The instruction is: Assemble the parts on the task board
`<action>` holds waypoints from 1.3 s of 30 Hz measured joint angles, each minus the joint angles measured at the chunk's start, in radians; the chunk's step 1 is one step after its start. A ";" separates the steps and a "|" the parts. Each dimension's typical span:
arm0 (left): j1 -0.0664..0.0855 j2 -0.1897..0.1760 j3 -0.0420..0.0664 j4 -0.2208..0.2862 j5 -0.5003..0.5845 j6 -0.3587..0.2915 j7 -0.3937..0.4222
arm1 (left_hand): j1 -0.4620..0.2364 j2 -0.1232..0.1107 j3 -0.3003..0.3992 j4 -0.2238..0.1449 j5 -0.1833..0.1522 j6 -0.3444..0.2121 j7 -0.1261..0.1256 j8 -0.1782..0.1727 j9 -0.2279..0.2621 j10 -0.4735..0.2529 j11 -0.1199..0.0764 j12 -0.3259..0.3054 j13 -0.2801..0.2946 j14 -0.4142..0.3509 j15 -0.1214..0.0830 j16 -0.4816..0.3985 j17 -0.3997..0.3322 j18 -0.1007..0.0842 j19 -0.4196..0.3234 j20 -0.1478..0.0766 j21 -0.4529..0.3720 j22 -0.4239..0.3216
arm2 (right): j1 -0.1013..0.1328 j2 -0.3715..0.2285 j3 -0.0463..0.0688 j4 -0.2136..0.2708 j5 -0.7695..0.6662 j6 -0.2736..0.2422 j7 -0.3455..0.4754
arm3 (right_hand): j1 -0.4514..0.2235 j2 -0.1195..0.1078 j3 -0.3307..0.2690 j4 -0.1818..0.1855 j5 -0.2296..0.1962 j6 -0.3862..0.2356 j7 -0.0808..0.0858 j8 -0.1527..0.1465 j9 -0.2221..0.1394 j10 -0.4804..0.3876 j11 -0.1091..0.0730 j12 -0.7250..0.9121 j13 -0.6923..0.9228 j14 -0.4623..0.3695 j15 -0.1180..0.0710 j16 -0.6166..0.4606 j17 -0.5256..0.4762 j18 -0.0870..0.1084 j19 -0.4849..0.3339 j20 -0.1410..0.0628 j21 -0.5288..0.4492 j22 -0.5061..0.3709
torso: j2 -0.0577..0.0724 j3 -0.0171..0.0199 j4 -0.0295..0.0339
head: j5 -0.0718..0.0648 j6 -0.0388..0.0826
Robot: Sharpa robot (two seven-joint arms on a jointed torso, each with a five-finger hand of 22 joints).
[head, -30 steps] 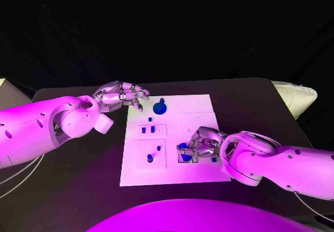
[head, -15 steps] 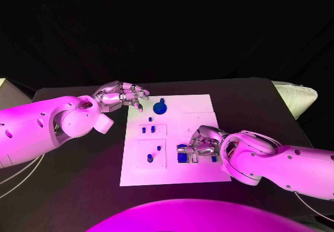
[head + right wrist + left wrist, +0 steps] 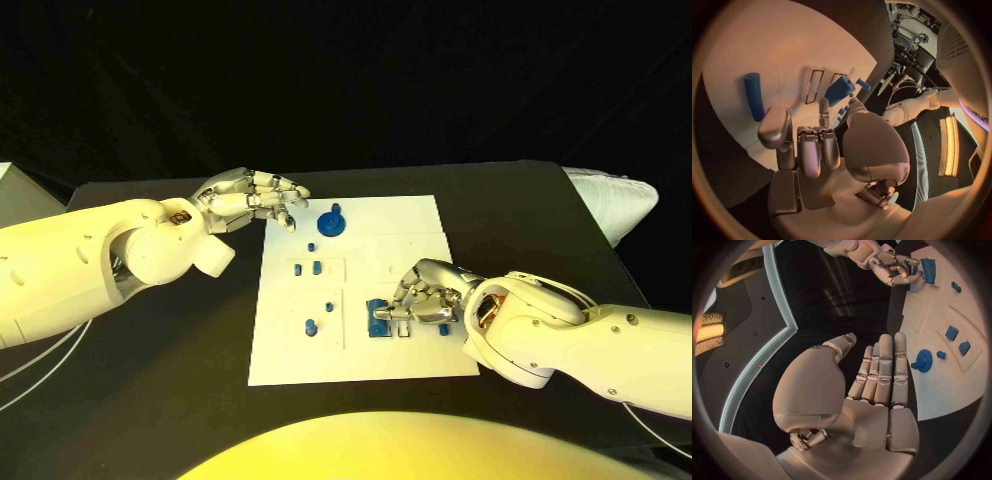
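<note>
Head view, with both wrist views. Your right hand (image 3: pixel 418 298) sits over the task board (image 3: pixel 411 215) at about 4 o'clock from its centre, fingers curled down on a blue block (image 3: pixel 382 318) standing in a recess at that hand's 8 o'clock; in the right wrist view the same block (image 3: pixel 839 90) sits just beyond the fingertips, so read this hand as at the part but not gripping it, probably while seating it. Your left hand (image 3: pixel 248 196) hangs off the board's edge at 10 o'clock, fingers laid straight together and holding nothing, as the left wrist view confirms (image 3: pixel 879 385). A round knobbed part (image 3: pixel 332 222) stands at 12 o'clock, two small pegs (image 3: pixel 306 268) sit in the panel at 9 o'clock, and two more pieces (image 3: pixel 317 318) lie in the panel at 7 o'clock. A blue cylinder (image 3: pixel 753 95) lies loose on the plate in the right wrist view. Main risk: if the block enters its recess tilted, pressing on would jam it or lever the plate. A sideways move could drag the block out again. A fingertip also hides a little of the recess from the head camera, so alignment cannot be fully confirmed there.
</note>
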 measured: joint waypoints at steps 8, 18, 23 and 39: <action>0.000 0.000 0.000 -0.001 0.000 0.000 0.000 | 0.000 0.000 0.000 0.000 0.000 0.000 0.000 0.000 0.000 0.000 0.000 0.000 0.000 0.000 0.000 0.000 0.001 0.000 0.000 0.000 0.000 0.000 | 0.000 -0.036 0.000 0.019 0.010 -0.015 0.061 | 0.018 -0.004 -0.006 0.002 0.023 0.007 -0.007 0.012 0.000 0.001 -0.001 0.000 0.000 0.004 -0.004 0.000 0.000 -0.016 0.011 -0.011 0.025 0.025 | 0.000 0.0002 0.0003 | 0.000 0.001; 0.000 0.001 0.000 -0.002 0.001 0.001 -0.001 | 0.000 0.000 0.000 0.000 0.000 0.000 0.000 0.000 0.000 0.000 0.000 0.000 0.000 0.000 0.000 0.000 0.001 0.000 0.000 0.000 0.000 -0.001 | -0.005 -0.048 0.000 0.021 0.019 -0.003 0.099 | 0.165 -0.057 0.065 0.001 -0.105 0.012 -0.012 0.027 -0.005 0.000 -0.011 0.000 0.000 0.003 -0.011 0.000 0.000 -0.016 0.014 -0.014 0.033 0.036 | 0.000 -0.0009 0.0007 | -0.005 0.002; 0.000 0.001 0.000 -0.003 0.001 0.001 -0.002 | 0.000 0.000 0.000 0.000 0.000 0.000 0.000 0.000 0.000 0.000 0.000 0.000 0.000 0.000 0.000 0.000 0.001 0.000 0.000 0.000 0.000 -0.001 | -0.008 -0.043 0.000 0.020 0.017 0.003 0.104 | 0.209 -0.070 0.100 0.000 -0.126 0.012 -0.012 0.027 -0.011 0.000 -0.011 0.000 0.000 0.003 -0.011 0.000 0.000 -0.016 0.018 -0.018 0.033 0.039 | 0.001 -0.0010 0.0013 | -0.005 0.003; 0.000 0.000 0.000 -0.002 0.001 0.002 -0.003 | 0.000 0.000 -0.003 0.003 0.000 0.000 0.000 0.000 0.000 -0.004 -0.004 0.004 0.000 0.000 0.000 0.000 0.000 0.000 0.004 0.004 -0.005 -0.003 | -0.010 -0.014 0.000 0.003 0.000 0.006 0.098 | 0.223 -0.069 0.121 0.001 -0.126 0.022 -0.014 0.027 -0.014 0.000 -0.011 0.000 0.000 0.003 -0.011 0.000 0.000 -0.016 0.018 -0.018 0.033 0.044 | 0.001 -0.0018 0.0014 | -0.001 0.003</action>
